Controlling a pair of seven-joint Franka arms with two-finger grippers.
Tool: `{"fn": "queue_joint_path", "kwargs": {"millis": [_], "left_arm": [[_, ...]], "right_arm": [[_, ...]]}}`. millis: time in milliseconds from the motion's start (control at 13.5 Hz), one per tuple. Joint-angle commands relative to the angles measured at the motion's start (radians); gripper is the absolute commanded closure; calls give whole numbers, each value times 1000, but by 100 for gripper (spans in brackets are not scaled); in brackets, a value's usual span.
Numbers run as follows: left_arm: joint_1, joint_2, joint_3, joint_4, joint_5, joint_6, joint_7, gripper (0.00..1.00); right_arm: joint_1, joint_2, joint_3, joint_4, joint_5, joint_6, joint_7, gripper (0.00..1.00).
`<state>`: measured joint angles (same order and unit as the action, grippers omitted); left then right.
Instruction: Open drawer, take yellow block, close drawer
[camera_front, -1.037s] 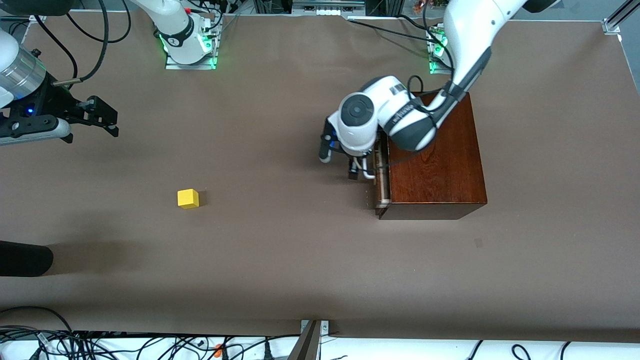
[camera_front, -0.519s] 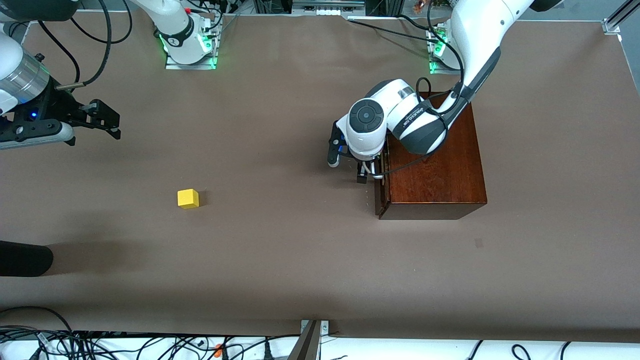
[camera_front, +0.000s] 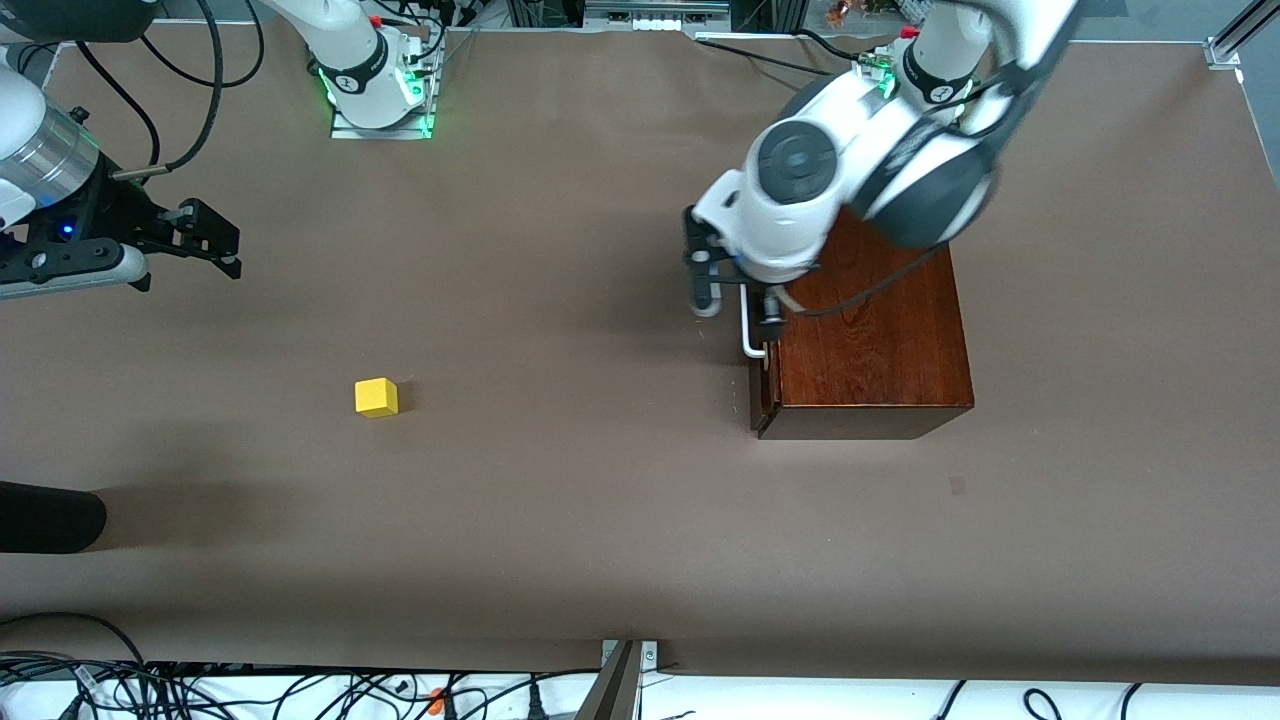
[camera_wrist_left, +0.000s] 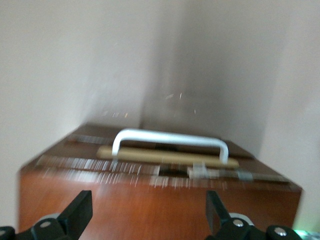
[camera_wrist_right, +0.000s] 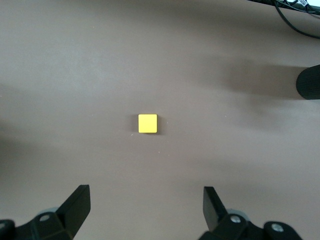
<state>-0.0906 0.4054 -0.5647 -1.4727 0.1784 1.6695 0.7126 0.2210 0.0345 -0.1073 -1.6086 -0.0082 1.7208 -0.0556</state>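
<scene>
Drawer (camera_front: 757, 385) shut; both pincers wide open, empty.

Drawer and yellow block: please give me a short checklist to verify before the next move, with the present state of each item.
1. Drawer pushed into the wooden box: ok, its front sits against the box.
2. Left gripper off the white handle: ok, fingers apart, above the handle, holding nothing.
3. Yellow block out of the drawer: ok, it lies on the table toward the right arm's end.
4. Right gripper empty: ok, open and waiting above the table.
5. Block gripped by either arm: not ok, it lies free.
6. Drawer fully flush: cannot tell.
</scene>
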Motion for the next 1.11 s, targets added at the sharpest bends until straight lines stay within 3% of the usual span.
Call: {"fn": "queue_joint_path", "kwargs": {"millis": [0,148,444,593,741,815,1037], "left_arm": [[78,4,-1,193,-36,-207,-50,0],[142,-32,2,238,-31,-298,-115,0],[290,-129,8,238,-36,-310,-248,0],[281,-190,106,210,-40,-304,-257,0],[215,-285,271,111,-107,-248,-281,0],[153,-324,380,68,-132,-207,-347,0],[49,-414,529,-26,-160,-175,-632,0]], "right_arm": [[-5,7,5,21,-3,-12,13,0],[-6,7,5,21,-3,-12,13,0],[-5,7,5,21,-3,-13,13,0],[-6,7,5,21,-3,-12,13,0],[-5,8,5,22,-3,-6,11,0],[-5,8,5,22,-3,-3,11,0],[-3,8,6,22,-4,-1,11,0]]}}
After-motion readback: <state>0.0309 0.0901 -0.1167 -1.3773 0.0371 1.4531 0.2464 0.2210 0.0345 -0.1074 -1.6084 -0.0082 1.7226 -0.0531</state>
